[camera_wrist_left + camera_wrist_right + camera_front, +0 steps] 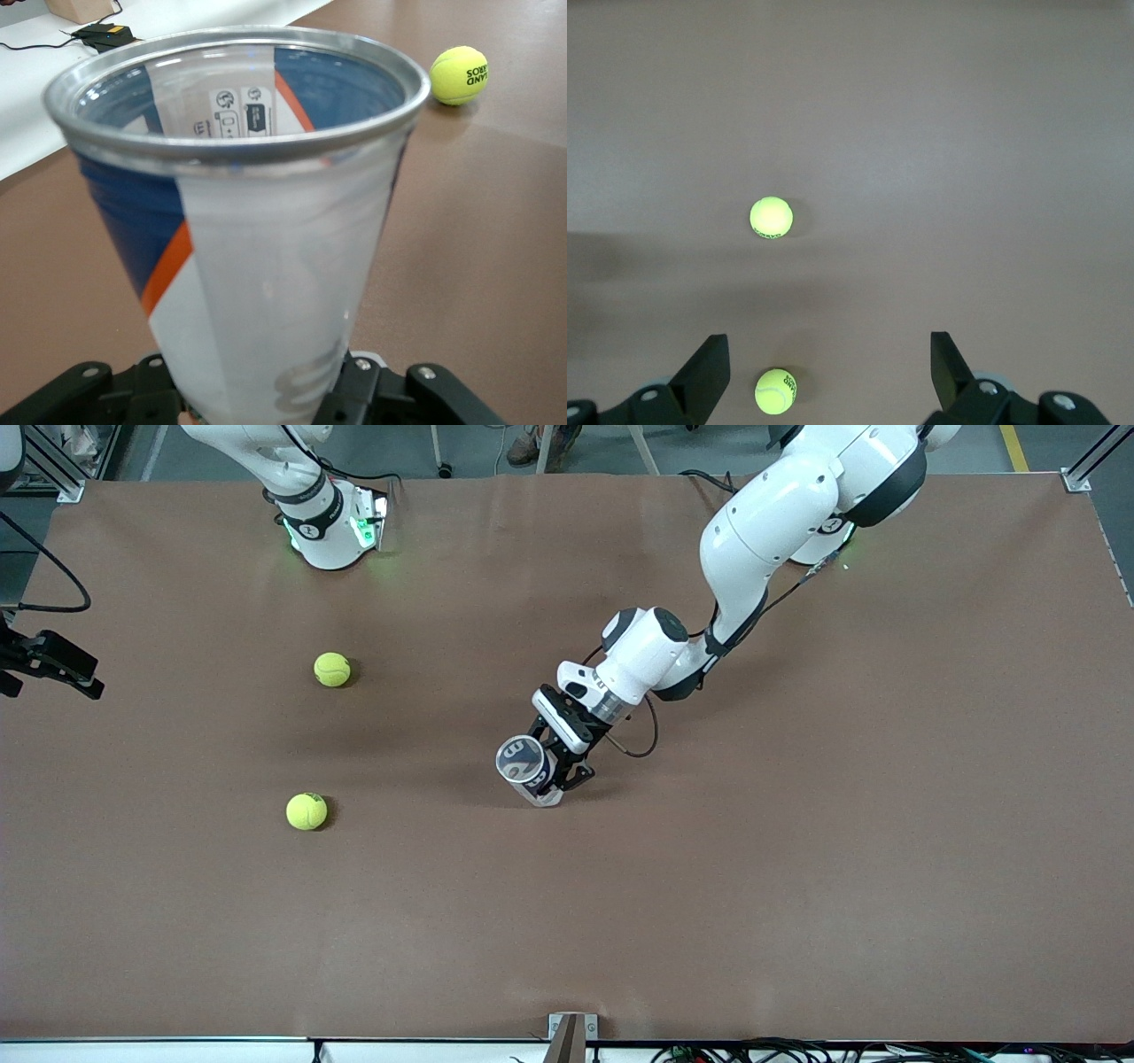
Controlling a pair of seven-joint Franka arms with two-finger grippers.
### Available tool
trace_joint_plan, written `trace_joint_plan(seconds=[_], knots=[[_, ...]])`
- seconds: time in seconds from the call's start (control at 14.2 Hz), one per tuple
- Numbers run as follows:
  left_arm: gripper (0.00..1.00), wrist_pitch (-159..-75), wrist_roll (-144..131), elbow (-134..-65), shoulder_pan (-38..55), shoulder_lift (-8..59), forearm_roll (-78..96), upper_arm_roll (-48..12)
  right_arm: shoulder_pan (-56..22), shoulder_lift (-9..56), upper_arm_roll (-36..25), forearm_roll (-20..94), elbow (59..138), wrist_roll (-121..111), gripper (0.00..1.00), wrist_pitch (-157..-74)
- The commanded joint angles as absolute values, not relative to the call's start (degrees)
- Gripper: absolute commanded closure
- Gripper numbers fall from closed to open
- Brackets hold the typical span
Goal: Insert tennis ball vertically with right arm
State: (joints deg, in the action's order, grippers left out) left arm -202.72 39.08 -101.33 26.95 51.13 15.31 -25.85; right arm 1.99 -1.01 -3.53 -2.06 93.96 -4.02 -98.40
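My right gripper (828, 372) hangs released, jaws wide, high over the two tennis balls (332, 670) (306, 811) lying apart on the table (797, 868) toward my right arm's end. My left gripper (556, 778) is clenched low on the clear can (524, 766), holding it mouth-up, clear above the table. A ball looks light, fuzzy and springy, so I judge a squeeze across its middle grips best.

balls: two tennis balls (332, 670) (306, 811) well apart, open table (797, 886) around each | obstacle: left gripper (560, 779) holding can (524, 766) mid-table, nearer left arm's end
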Motion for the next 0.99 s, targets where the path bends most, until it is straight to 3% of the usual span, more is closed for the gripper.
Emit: trace_joint_plan(seconds=[0.0, 0.57, 0.92], knots=[[0.47, -203.5, 39.0, -101.4, 27.0, 51.7, 16.1, -25.9, 2.2, -0.7, -3.3, -2.8, 93.5, -4.5, 0.00, -98.0], [0.47, -203.5, 38.8, -101.2, 26.7, 51.3, 16.0, -25.9, 2.3, -0.5, -3.2, -2.7, 93.6, -4.5, 0.00, -97.8], [0.47, -203.5, 38.7, -101.1, 26.8, 51.5, 16.0, -25.9, 0.3, 4.5, -3.1, -1.9, 93.4, -4.4, 0.00, -97.2]])
